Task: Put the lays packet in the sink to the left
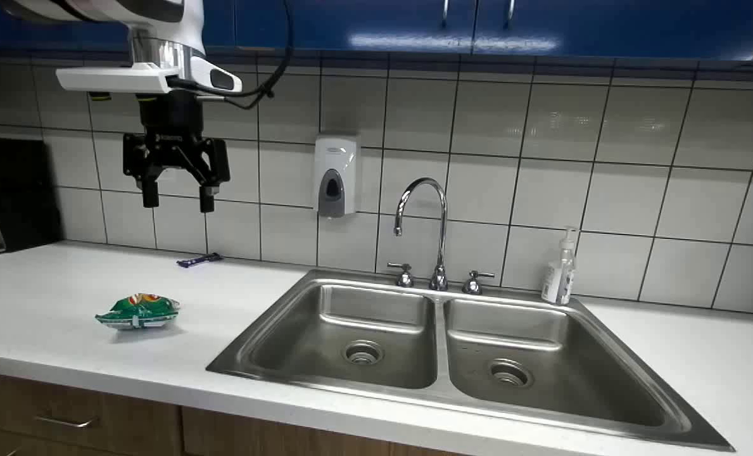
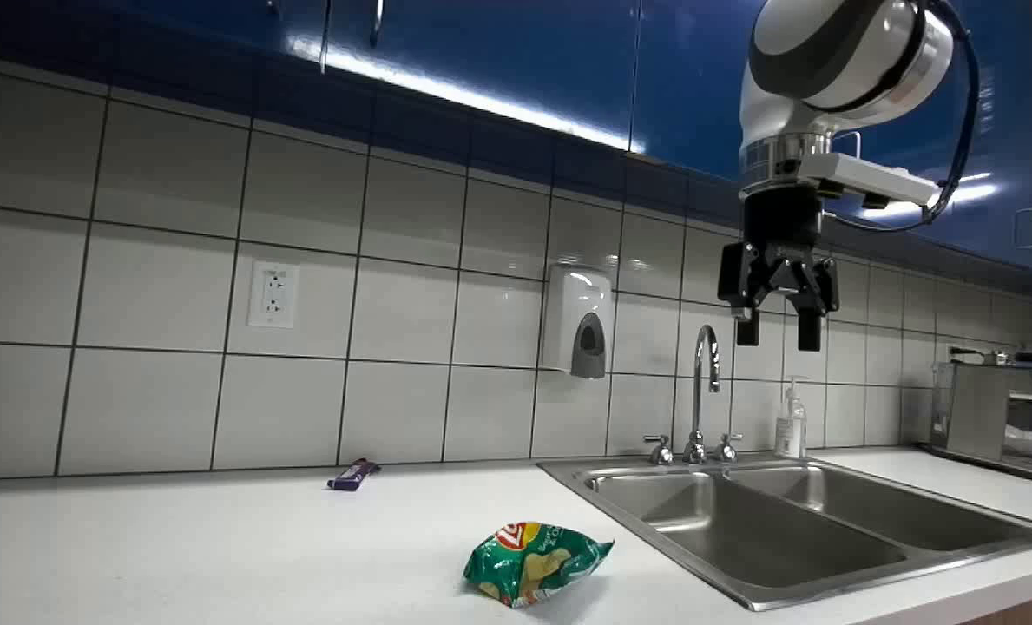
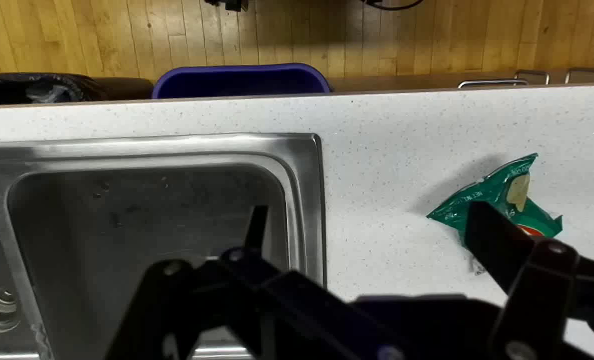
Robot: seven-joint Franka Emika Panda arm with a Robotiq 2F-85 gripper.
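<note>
The Lays packet, green with a red and yellow logo, lies on the white counter beside the sink; it shows in both exterior views (image 1: pixel 139 311) (image 2: pixel 537 562) and in the wrist view (image 3: pixel 496 197), partly behind a finger. The steel sink has two basins. The left basin (image 1: pixel 376 329) is the one nearer the packet; it also shows in an exterior view (image 2: pixel 741 534) and in the wrist view (image 3: pixel 177 215). My gripper (image 1: pixel 178 201) (image 2: pixel 778 334) (image 3: pixel 370 220) is open and empty, high above the counter, pointing down, apart from the packet.
The chrome faucet (image 1: pixel 442 240) rises behind the sink divider. A pump bottle (image 1: pixel 560 272) stands at the sink's back edge. A purple wrapper (image 1: pixel 199 259) lies near the wall. A soap dispenser (image 1: pixel 337 176) hangs on the tiles. Blue cabinets (image 1: pixel 363 25) overhang the counter.
</note>
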